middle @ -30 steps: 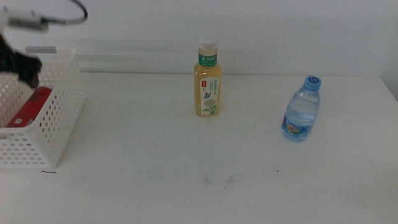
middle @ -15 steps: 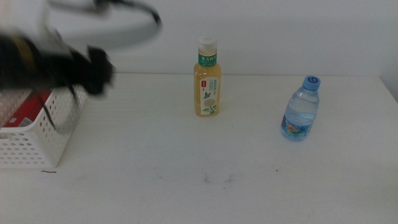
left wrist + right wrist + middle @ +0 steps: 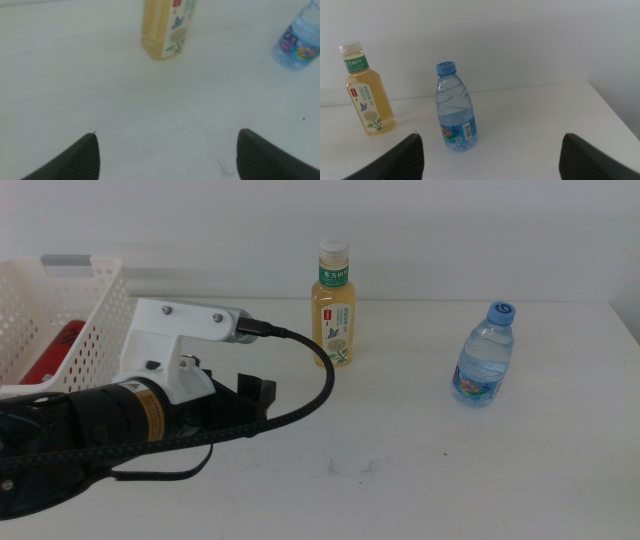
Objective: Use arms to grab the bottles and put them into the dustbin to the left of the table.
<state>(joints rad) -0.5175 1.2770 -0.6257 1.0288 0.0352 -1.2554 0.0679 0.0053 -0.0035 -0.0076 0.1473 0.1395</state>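
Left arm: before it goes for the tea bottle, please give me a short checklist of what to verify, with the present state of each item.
1. Left claw open and empty: ok, jaws wide apart, nothing between them.
2. Tea bottle upright and capped: ok.
3. Table free between the left claw and the tea bottle: ok in the left wrist view.
4. Water bottle standing well apart from the tea bottle: ok.
5. Cola can already inside the dustbin: ok, red shows through the basket's open top.
6. Right claw out of the way: ok, absent from the middle view, open, facing both bottles.
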